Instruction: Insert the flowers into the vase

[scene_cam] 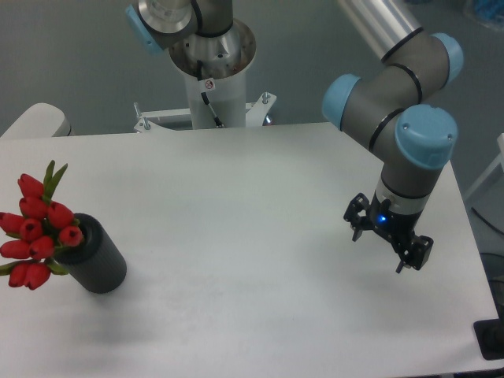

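While my black two-finger pincer (383,247) hangs over the right part of the white matte tabletop (260,228), its fingers (356,223) stand spread, nothing between them. Small blue light glows on the wrist just above the pincer. Pincer tilted, pointing down and toward the table's near-right side; it hovers well above the surface.

Bunch of red tulip buds w/ green leaves (37,230) sits in the mouth of the dark grey matte cylinder vase (94,258), far left of table, about midway between the front and rear edges. Buds splay out to the left and up from the vase mouth; one leaf pair sticks up at top of the bunch. Stems not visible, hidden inside the vase or behind the buds. Vase stands on the table, looks leaned in this view w/ mouth toward upper left; may be camera angle, can't tell.

Pincer and vase well apart, wide stretch of tabletop between them.

My arm: grey tube links w/ light blue joint caps (425,134), coming in from upper right. White mounting column w/ metal base plate (209,87) behind the table's rear edge, center.
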You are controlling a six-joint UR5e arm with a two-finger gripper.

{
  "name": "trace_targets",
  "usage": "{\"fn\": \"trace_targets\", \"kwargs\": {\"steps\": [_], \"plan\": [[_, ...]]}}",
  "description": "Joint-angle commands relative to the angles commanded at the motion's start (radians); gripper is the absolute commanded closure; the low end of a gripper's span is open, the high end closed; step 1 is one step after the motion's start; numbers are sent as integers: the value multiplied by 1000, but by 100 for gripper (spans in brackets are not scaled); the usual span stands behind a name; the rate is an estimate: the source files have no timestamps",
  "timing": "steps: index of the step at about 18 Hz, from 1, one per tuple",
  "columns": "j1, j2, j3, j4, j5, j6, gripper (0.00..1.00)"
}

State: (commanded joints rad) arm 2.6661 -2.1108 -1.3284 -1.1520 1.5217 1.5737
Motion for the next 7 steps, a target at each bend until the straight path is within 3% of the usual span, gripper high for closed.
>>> {"fn": "trace_targets", "kwargs": {"steps": [7], "plan": [[0,3,-8,0,2,52,0]]}}
